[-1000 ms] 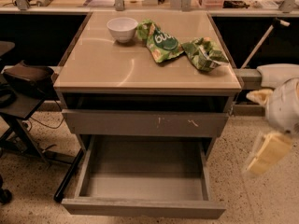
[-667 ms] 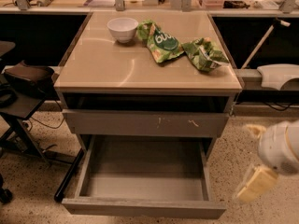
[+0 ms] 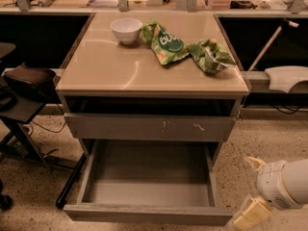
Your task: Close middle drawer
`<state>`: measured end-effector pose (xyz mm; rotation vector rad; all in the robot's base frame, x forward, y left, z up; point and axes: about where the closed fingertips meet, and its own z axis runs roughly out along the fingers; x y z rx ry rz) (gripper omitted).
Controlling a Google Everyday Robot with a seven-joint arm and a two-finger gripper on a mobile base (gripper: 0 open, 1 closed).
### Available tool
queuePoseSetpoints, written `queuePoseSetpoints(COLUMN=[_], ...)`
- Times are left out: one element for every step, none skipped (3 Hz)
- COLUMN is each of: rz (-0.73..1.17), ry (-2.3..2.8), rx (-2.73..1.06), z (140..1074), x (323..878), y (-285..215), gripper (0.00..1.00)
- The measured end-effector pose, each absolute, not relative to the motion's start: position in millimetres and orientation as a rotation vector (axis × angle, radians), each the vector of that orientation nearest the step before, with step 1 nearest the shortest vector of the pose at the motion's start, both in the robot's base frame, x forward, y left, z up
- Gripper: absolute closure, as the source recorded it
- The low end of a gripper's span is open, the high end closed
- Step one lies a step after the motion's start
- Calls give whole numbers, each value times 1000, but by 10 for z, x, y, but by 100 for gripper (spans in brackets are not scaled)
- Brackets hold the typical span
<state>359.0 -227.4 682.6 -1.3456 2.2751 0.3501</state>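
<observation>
Fingers point(image 3: 252, 214) of the gripper point(image 3: 246, 190) gape empty by the open middle drawer point(image 3: 144, 214) (bowl point(image 3: 126, 30), green bags point(image 3: 168, 44) on the cabinet top point(image 3: 120, 69)).

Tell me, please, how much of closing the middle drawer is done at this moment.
Done: nothing yet; the middle drawer stands pulled far out, its bare grey inside showing. In hand: the end effector is low beside the drawer's right front corner; whether it touches cannot be told. Left: bring it to the plain front and push the drawer fully in.
</observation>
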Motion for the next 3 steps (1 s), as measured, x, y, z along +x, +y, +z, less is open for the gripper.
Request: queuePoseSetpoints(rz=[363, 439, 465], ry=[2225, 2149, 2084], rx=[-1320, -1226, -1113], z=[6732, 6193, 5576], x=[3487, 3290, 3300], y=[-2226, -2048, -1916], gripper=[0, 0, 0])
